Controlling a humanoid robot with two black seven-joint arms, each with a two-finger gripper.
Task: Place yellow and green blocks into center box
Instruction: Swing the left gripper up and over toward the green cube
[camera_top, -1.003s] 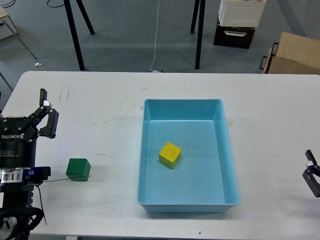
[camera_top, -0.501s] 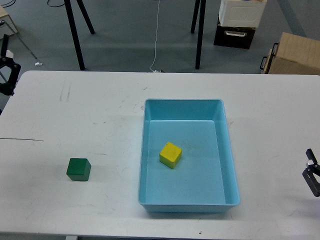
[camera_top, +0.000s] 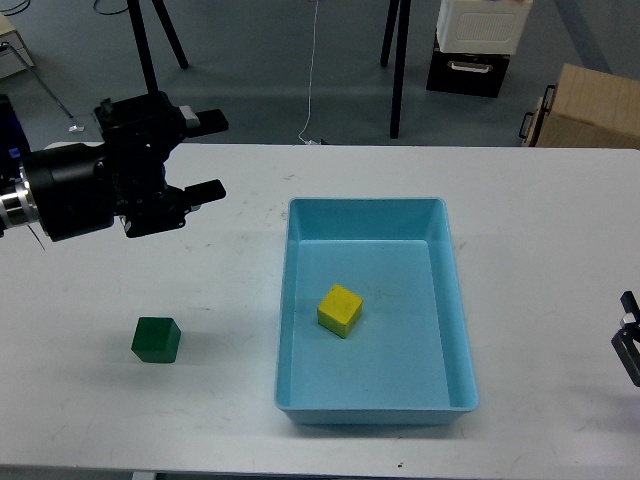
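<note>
A yellow block (camera_top: 340, 310) lies inside the light blue box (camera_top: 375, 405) at the table's centre. A green block (camera_top: 156, 340) sits on the white table to the left of the box. My left gripper (camera_top: 212, 155) is open and empty, its fingers pointing right, above the table's far left part, well beyond the green block and apart from it. Only a small dark piece of my right gripper (camera_top: 630, 350) shows at the right edge, and its fingers cannot be told apart.
The white table (camera_top: 540, 230) runs edge to edge. Beyond it on the floor stand black stand legs (camera_top: 398, 70), a white and dark container (camera_top: 480, 45) and a cardboard box (camera_top: 590, 110). A white cable (camera_top: 312, 80) hangs behind.
My left arm has swung from the near left, out past the far left edge, then back in over the table's far left with its gripper pointing right. The blocks and box have not moved.
</note>
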